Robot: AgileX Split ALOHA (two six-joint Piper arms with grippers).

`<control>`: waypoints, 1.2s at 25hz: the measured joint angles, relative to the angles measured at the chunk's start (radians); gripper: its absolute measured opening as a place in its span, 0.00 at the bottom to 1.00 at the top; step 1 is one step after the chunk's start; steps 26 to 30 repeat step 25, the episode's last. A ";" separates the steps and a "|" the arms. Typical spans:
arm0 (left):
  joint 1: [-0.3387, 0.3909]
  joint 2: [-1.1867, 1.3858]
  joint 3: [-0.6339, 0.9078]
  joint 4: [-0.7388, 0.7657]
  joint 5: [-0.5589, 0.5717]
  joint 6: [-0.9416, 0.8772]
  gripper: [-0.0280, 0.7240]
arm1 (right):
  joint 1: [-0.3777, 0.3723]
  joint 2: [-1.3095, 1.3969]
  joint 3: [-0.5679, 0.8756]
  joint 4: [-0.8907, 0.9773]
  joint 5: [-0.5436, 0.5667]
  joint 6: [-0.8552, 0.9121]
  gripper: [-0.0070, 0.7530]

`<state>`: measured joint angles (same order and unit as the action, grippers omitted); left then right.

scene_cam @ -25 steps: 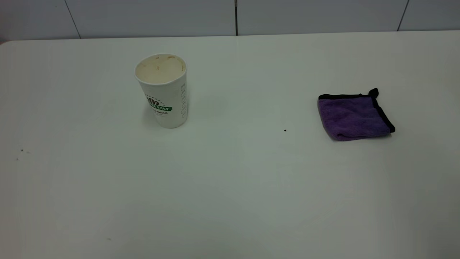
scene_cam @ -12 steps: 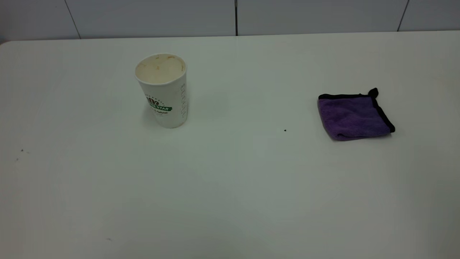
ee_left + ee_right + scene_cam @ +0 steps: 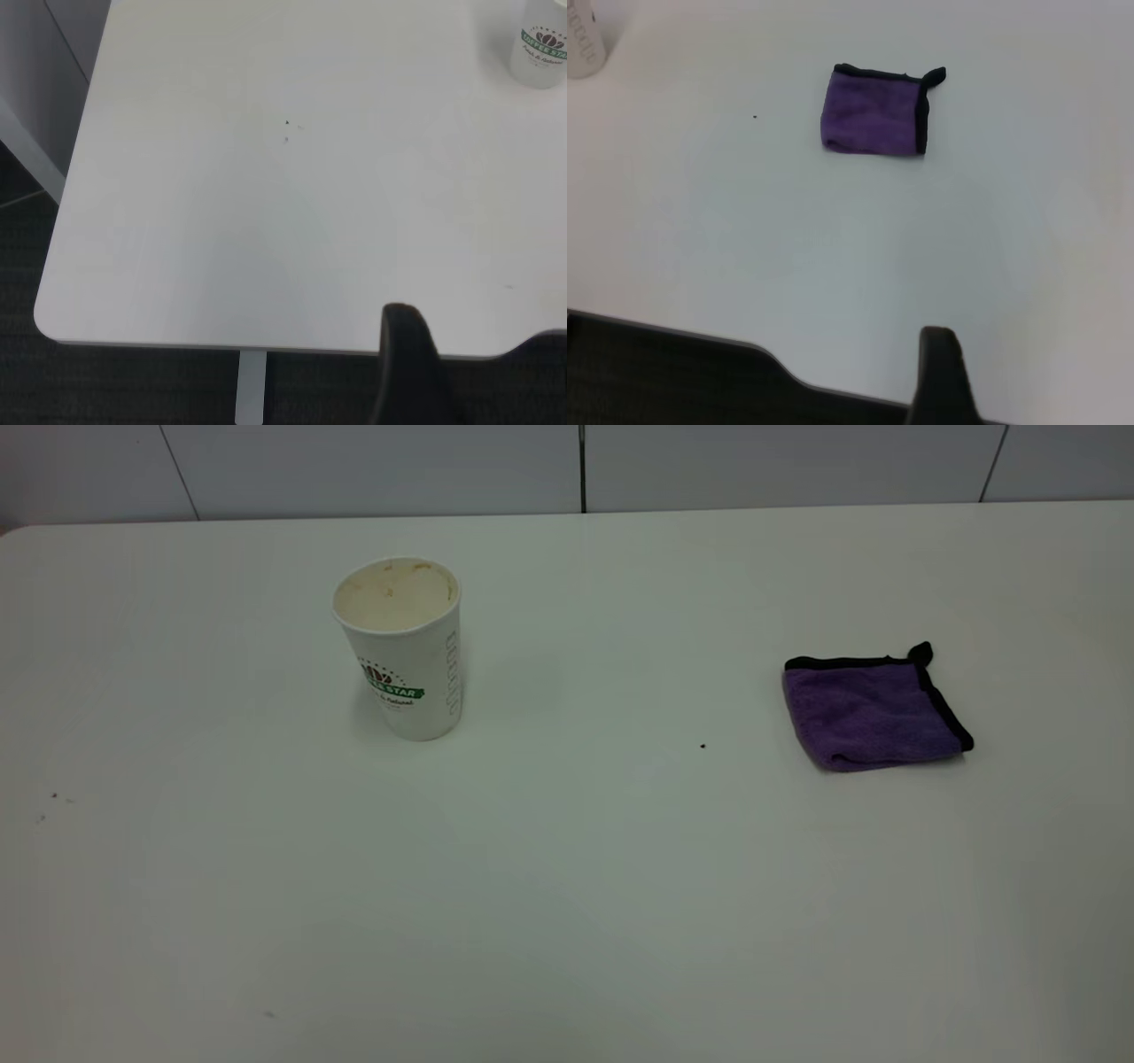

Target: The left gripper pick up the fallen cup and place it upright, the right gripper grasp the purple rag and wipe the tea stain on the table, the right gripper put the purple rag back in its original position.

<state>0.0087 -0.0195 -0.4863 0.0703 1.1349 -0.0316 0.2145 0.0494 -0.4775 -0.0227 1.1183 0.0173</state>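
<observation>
The white paper cup (image 3: pixel 403 651) with a green logo stands upright at the back left of the white table (image 3: pixel 567 886); it also shows in the left wrist view (image 3: pixel 542 44). Folded flat at the right lies the purple rag (image 3: pixel 873 710), black-edged, seen too in the right wrist view (image 3: pixel 875 111). The tea stain shows in no view. Neither gripper appears in the exterior view. A dark part of my left gripper (image 3: pixel 407 363) hangs over the table's near edge, far from the cup. My right gripper (image 3: pixel 939 376) hovers at the near edge, well short of the rag.
A tiny black speck (image 3: pixel 702 746) sits between cup and rag, and faint specks (image 3: pixel 53 796) mark the left side. A grey panelled wall (image 3: pixel 567 465) runs behind the table. The left wrist view shows the table's corner edge (image 3: pixel 53 310), dark floor and a table leg (image 3: pixel 251 390).
</observation>
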 joint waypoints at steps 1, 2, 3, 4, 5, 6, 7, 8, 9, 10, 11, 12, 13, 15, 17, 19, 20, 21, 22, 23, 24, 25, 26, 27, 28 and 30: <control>0.000 0.000 0.000 0.000 0.000 0.000 0.64 | 0.000 -0.001 0.000 -0.001 0.000 0.000 0.77; 0.000 0.000 0.000 0.000 0.000 0.000 0.64 | -0.009 -0.003 0.000 0.000 0.001 0.000 0.77; 0.000 0.000 0.000 0.000 0.000 -0.001 0.64 | -0.024 -0.003 0.000 0.003 0.001 0.000 0.77; 0.000 0.000 0.000 0.000 0.000 -0.001 0.64 | -0.046 -0.003 0.000 0.005 0.001 0.000 0.77; 0.000 0.000 0.000 0.000 0.000 -0.001 0.64 | -0.064 -0.004 0.000 0.005 0.001 0.000 0.77; 0.000 0.000 0.000 0.000 0.000 -0.001 0.64 | -0.075 -0.008 0.000 0.005 0.001 0.000 0.77; 0.000 0.000 0.000 0.000 0.000 -0.001 0.64 | -0.078 -0.016 0.000 0.006 0.001 0.000 0.77; 0.000 0.000 0.000 0.000 0.000 -0.001 0.64 | -0.079 -0.024 0.000 0.006 0.001 0.000 0.77; 0.000 0.000 0.000 0.000 0.000 -0.001 0.64 | -0.079 -0.037 0.000 0.006 0.002 0.000 0.77; 0.000 0.000 0.000 0.000 0.000 -0.001 0.64 | -0.079 -0.051 0.000 0.006 0.002 0.000 0.77; 0.000 0.000 0.000 0.000 0.000 -0.001 0.64 | -0.079 -0.062 0.000 0.006 0.003 0.000 0.77; 0.000 0.000 0.000 0.000 0.000 -0.001 0.64 | -0.079 -0.065 0.000 0.006 0.003 0.000 0.77; 0.000 0.000 0.000 0.000 0.000 -0.001 0.64 | -0.079 -0.066 0.000 0.006 0.003 0.000 0.77; 0.000 0.000 0.000 0.000 0.000 -0.001 0.64 | -0.079 -0.066 0.000 0.006 0.003 0.000 0.77; 0.000 0.000 0.000 0.000 0.000 -0.001 0.64 | -0.079 -0.066 0.000 0.006 0.003 0.000 0.77; 0.000 0.000 0.000 0.000 0.000 -0.001 0.64 | -0.079 -0.066 0.000 0.007 0.003 0.000 0.77; 0.000 0.000 0.000 0.000 0.000 -0.001 0.64 | -0.079 -0.066 0.000 0.007 0.004 0.000 0.77; 0.000 0.000 0.000 0.000 0.000 -0.001 0.64 | -0.079 -0.066 0.000 0.007 0.004 0.000 0.77; 0.000 0.000 0.000 0.000 0.000 -0.001 0.64 | -0.079 -0.066 0.000 0.007 0.004 0.000 0.77; 0.000 0.000 0.000 0.000 0.000 -0.001 0.64 | -0.079 -0.066 0.000 0.007 0.004 0.000 0.77; 0.000 0.000 0.000 0.000 0.000 -0.001 0.64 | -0.079 -0.066 0.000 0.007 0.004 0.000 0.77; 0.000 0.000 0.000 0.000 0.000 -0.001 0.64 | -0.079 -0.066 0.000 0.007 0.004 0.000 0.77; 0.000 0.000 0.000 0.000 0.000 -0.001 0.64 | -0.079 -0.066 0.000 0.007 0.004 0.000 0.77; 0.000 0.000 0.000 0.000 0.000 -0.001 0.64 | -0.079 -0.066 0.000 0.007 0.004 0.000 0.77; 0.000 0.000 0.000 0.000 0.000 -0.001 0.64 | -0.079 -0.066 0.000 0.007 0.004 0.000 0.77; 0.000 0.000 0.000 0.000 0.000 -0.001 0.64 | -0.079 -0.066 0.000 0.007 0.004 0.000 0.77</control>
